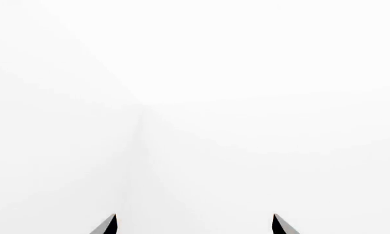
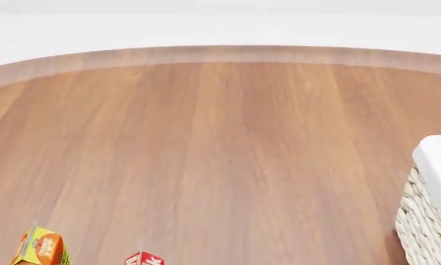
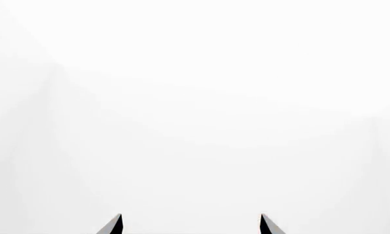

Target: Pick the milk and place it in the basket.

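In the head view only the red top of the milk [image 2: 143, 259] shows, at the bottom edge of the wooden table [image 2: 220, 154]. The basket [image 2: 429, 215], cream wicker with a white liner over its rim, is cut off at the right edge. Neither gripper shows in the head view. In the left wrist view my left gripper [image 1: 195, 224] has its two fingertips wide apart with nothing between them, facing blank white. In the right wrist view my right gripper [image 3: 191, 224] is likewise open and empty, facing blank white.
A yellow-orange juice carton [image 2: 40, 248] stands at the bottom left of the table, left of the milk. The table's rounded far edge [image 2: 220, 54] runs across the top, with white floor or wall beyond it.
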